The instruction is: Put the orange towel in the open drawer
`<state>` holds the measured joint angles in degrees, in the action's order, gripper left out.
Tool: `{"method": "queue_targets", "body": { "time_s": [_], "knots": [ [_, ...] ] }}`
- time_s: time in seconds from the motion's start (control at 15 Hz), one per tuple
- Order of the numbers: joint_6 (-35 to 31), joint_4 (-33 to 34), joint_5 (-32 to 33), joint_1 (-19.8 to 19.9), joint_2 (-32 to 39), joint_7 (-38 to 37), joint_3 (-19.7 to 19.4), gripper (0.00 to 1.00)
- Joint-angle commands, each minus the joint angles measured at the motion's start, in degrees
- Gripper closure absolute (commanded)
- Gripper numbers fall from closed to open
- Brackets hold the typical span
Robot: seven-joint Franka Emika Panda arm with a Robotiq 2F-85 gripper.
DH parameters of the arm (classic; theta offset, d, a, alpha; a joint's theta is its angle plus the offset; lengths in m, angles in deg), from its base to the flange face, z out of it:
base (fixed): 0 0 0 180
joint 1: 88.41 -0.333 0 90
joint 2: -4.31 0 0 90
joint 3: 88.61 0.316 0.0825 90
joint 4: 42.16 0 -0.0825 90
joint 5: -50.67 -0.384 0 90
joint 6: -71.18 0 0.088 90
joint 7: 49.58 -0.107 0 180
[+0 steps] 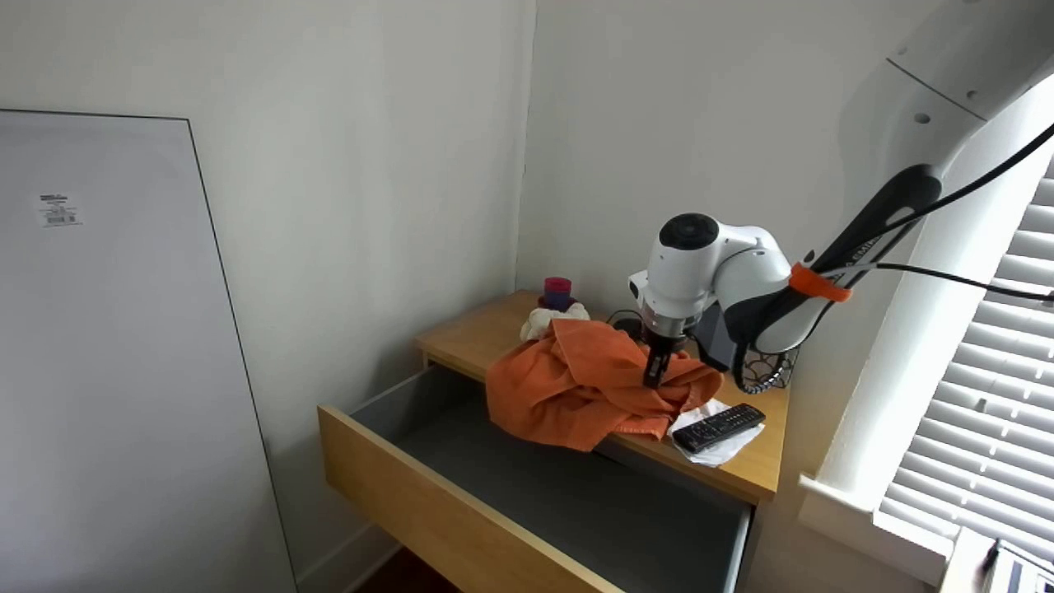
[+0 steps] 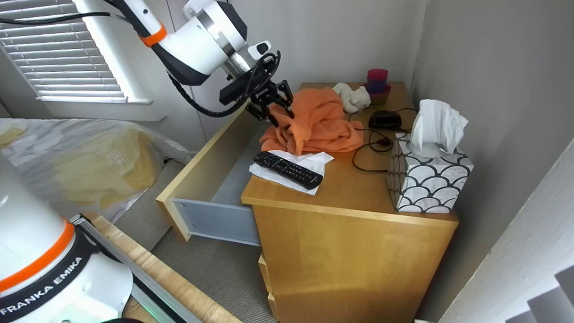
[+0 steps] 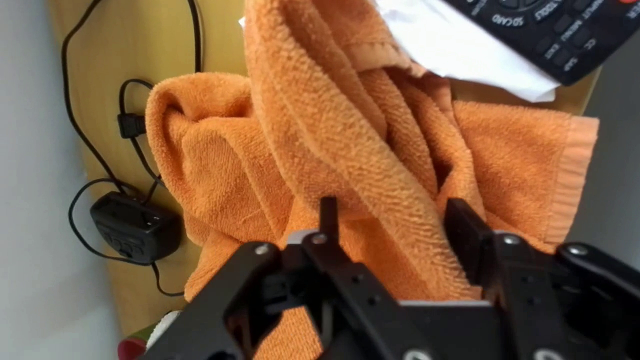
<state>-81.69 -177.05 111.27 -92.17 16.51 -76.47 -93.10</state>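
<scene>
Wrist view: "SD CARD," "MENU" and "EXIT" read on a remote (image 3: pixel 555 30) lying on white paper (image 3: pixel 480 55) near the front corner of a dresser (image 2: pixel 350 260); "FRANKA EMIKA" marks the robot base (image 2: pixel 45 287) in an exterior view. The open drawer (image 1: pixel 395 494) juts from the dresser, gray floor exposed. A tissue box (image 2: pixel 430 184) at the dresser's back corner holds a white sheet (image 2: pixel 437 123). The orange towel (image 1: pixel 568 387) lies rumpled on the dresser, spilling over its front edge above the open drawer. The gripper (image 3: pixel 392 210) hangs above the dresser, fingers spread, a towel fold seen between them; contact cannot be told.
</scene>
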Motion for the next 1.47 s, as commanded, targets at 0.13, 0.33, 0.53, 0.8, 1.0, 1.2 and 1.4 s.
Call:
{"method": "queue_targets", "body": {
  "time_s": [0.13, 0.33, 0.53, 0.8, 1.0, 1.2, 1.4],
  "knots": [
    [-1.04, 0.3, 2.21, -0.58, 0.0, -1.97, 0.41, 0.89],
    [-0.12, 1.04, -1.21, -0.18, -0.94, 0.93, 1.29, 1.0],
    [0.08, 3.71, -5.76, 0.19, -2.08, 3.14, 2.12, 0.99],
    [1.83, 12.33, -16.05, -0.12, -3.59, 6.62, 4.09, 0.99],
    [2.39, 20.7, -23.47, -1.06, -3.15, 7.23, 5.18, 0.99],
    [3.74, 26.8, -32.44, -2.03, -2.93, 10.04, 7.24, 0.99],
    [10.65, 29.27, -47.06, 5.01, -3.92, 18.01, 19.43, 0.99]
  ]
}}
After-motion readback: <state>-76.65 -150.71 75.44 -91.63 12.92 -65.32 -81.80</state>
